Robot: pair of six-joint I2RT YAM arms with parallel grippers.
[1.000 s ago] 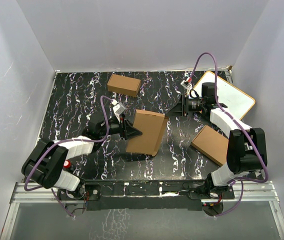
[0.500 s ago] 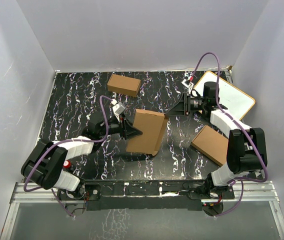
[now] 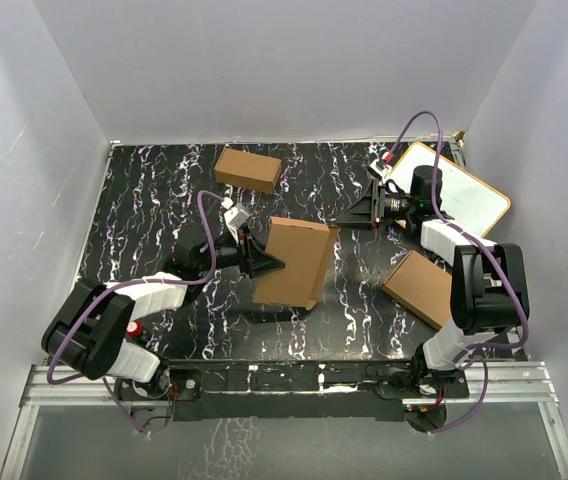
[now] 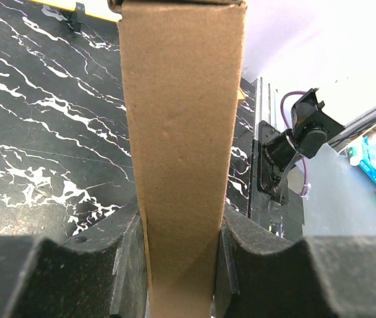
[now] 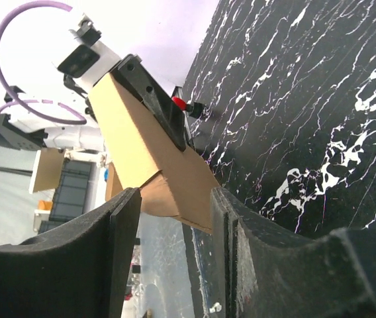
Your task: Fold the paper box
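Observation:
The paper box (image 3: 294, 262) is a flat brown cardboard box standing tilted on edge in the middle of the table. My left gripper (image 3: 267, 265) is shut on its left edge. In the left wrist view the box (image 4: 181, 126) rises between the two pads, with the gripper (image 4: 180, 265) clamped on it. My right gripper (image 3: 348, 217) is open and empty, to the right of the box and close to it. In the right wrist view the box (image 5: 141, 149) shows close up at the open gripper (image 5: 175, 218).
A smaller chunky brown carton (image 3: 248, 169) lies at the back of the table. A flat brown carton (image 3: 421, 288) lies at the right under the right arm. A white board with a wooden rim (image 3: 461, 188) leans in the back right corner.
My right gripper has drawn back a little to the right and toward the back, away from the box. The left gripper and the box have hardly moved.

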